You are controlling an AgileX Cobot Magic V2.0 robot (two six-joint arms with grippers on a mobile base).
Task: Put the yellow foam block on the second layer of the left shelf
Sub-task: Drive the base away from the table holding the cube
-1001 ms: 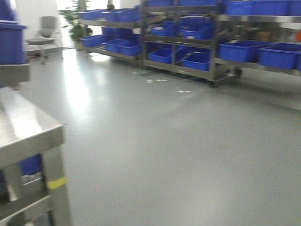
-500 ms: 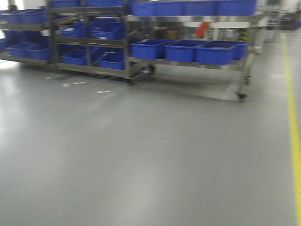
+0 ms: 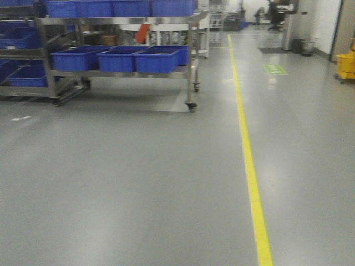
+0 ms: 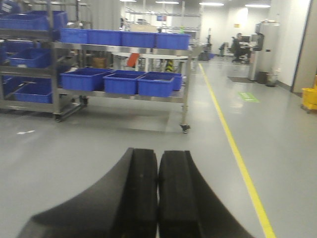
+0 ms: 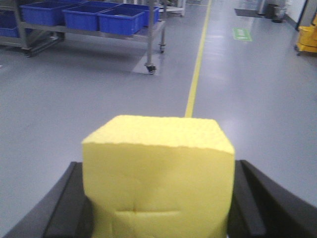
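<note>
My right gripper [image 5: 158,163] is shut on the yellow foam block [image 5: 153,139], a bright yellow cube that fills the wrist view, with a black finger [image 5: 69,203] on either side. The block's near face is creased. My left gripper [image 4: 158,153] is shut with nothing in it, its black pads pressed together above the grey floor. A steel rack on casters [image 3: 191,61] with blue bins [image 3: 157,60] on its tiers stands far ahead to the left, and a further rack [image 3: 22,55] sits at the left edge. I cannot tell which of them is the left shelf.
A yellow line [image 3: 249,166] runs along the grey floor away from me. A yellow cart [image 3: 345,65] stands at the far right, past a green floor mark [image 3: 274,69]. Waste bins [image 3: 307,46] and a seated person [image 3: 274,11] are at the far end.
The front view has swung to the right. The racks slid from the right side to the left edge, the steel table left the view, and the yellow line came in.
</note>
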